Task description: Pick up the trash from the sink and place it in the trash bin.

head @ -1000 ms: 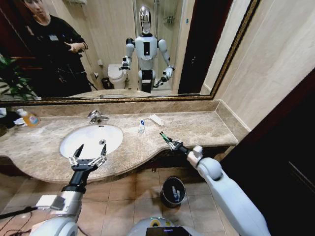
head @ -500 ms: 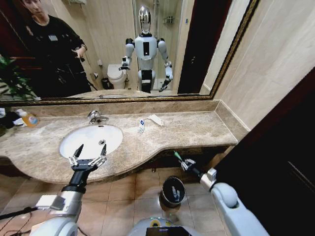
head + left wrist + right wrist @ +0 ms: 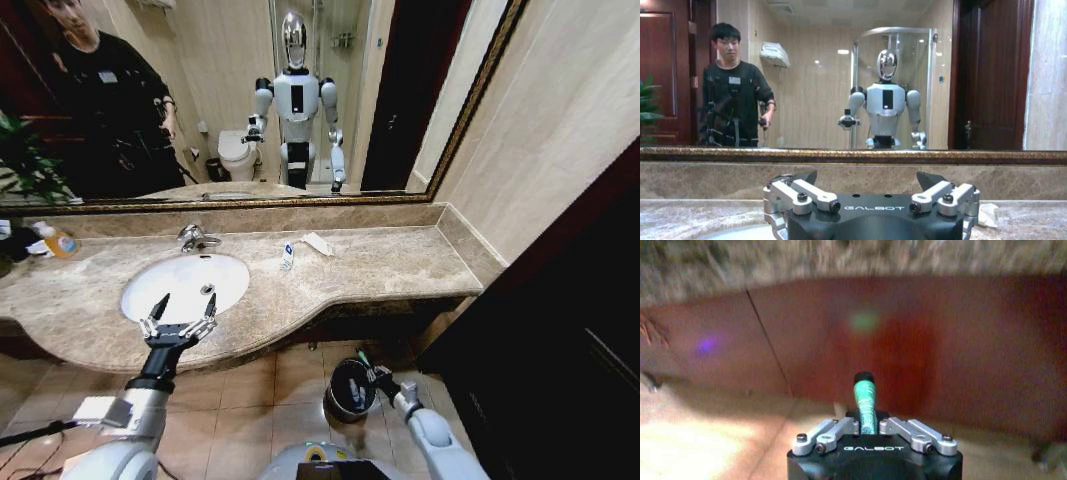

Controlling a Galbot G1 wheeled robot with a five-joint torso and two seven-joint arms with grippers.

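Green tube [image 3: 865, 396] stands clamped between right gripper's [image 3: 867, 426] fingers.

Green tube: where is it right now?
Head view: the green tube is clamped in the right pincer, low on the robot's right, below the counter edge and right beside the trash bin rim.

A gold-framed mirror [image 3: 240, 100] spans the wall, reflecting a toilet [image 3: 238, 155] and glass shower [image 3: 897, 85]. An orange soap bottle [image 3: 58, 241] stands on the marble, a plant [image 3: 22, 160] beside it. Tan tiles [image 3: 250, 400] cover the floor.
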